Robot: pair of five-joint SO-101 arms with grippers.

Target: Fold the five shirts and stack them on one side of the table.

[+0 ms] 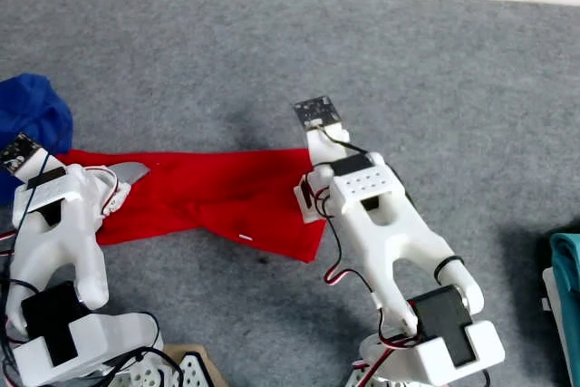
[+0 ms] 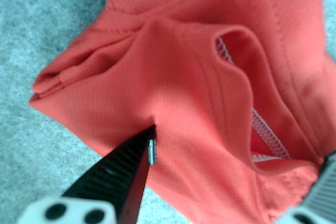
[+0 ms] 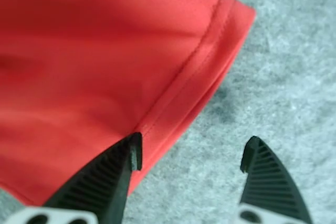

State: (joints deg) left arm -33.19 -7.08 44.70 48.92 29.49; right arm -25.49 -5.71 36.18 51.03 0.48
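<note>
Red shirt (image 1: 217, 192) lies stretched across grey counter (image 1: 453, 70) between both arms; left fingers (image 2: 118, 177) apart astride its bunched end, right fingers (image 3: 105, 182) apart, one over the hem

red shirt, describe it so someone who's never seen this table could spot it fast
On the grey table, look between the white left arm and right arm. The red shirt lies there as a long flat band. It is the only red cloth; the blue cloth and the teal cloth sit at opposite edges.
</note>
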